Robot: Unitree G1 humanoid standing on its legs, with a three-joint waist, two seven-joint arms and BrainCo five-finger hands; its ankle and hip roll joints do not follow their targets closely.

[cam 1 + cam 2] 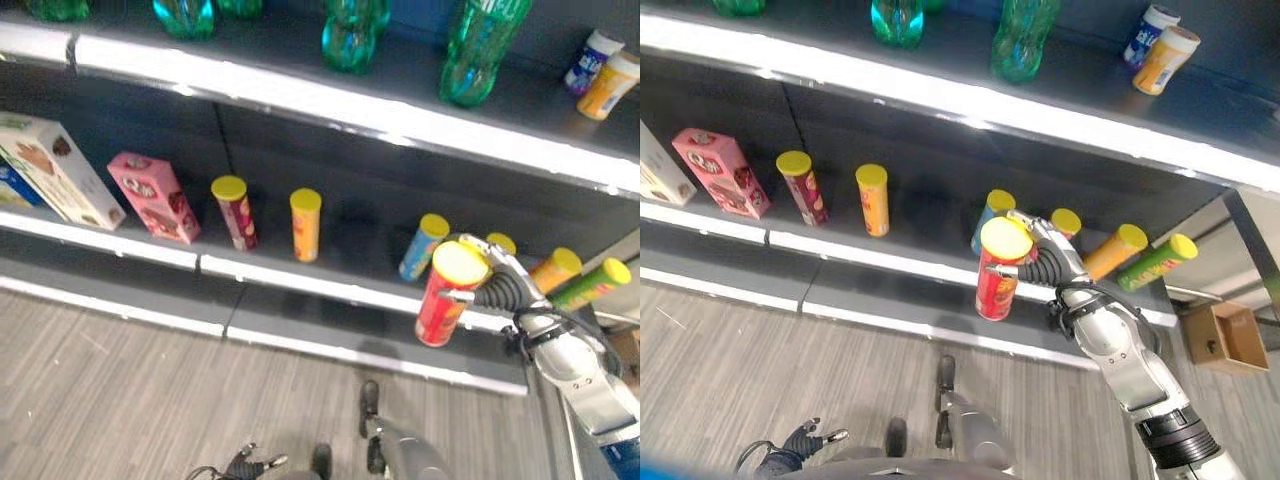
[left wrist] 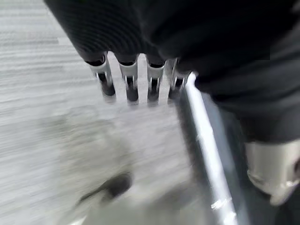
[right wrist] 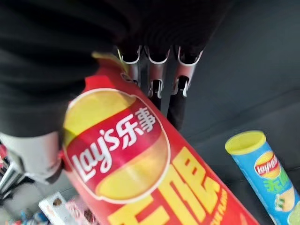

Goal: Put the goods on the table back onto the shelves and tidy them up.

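Chips are going back: right hand (image 1: 1045,262) is gripping a red can (image 1: 995,270) near the shelf (image 1: 890,262); left hand (image 2: 136,79) is hanging loose.

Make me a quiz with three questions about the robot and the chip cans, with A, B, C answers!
1. Where is the red can?
A. on the floor
B. in the right hand, in front of the lower shelf
C. on the top shelf

2. What colour is its lid?
A. yellow
B. blue
C. black

3. How is the blue can standing?
A. lying flat
B. upside down
C. upright

Answers: 1 B, the fingers wrap round it off the shelf; 2 A, the top shows yellow; 3 C, it stands straight on the shelf.
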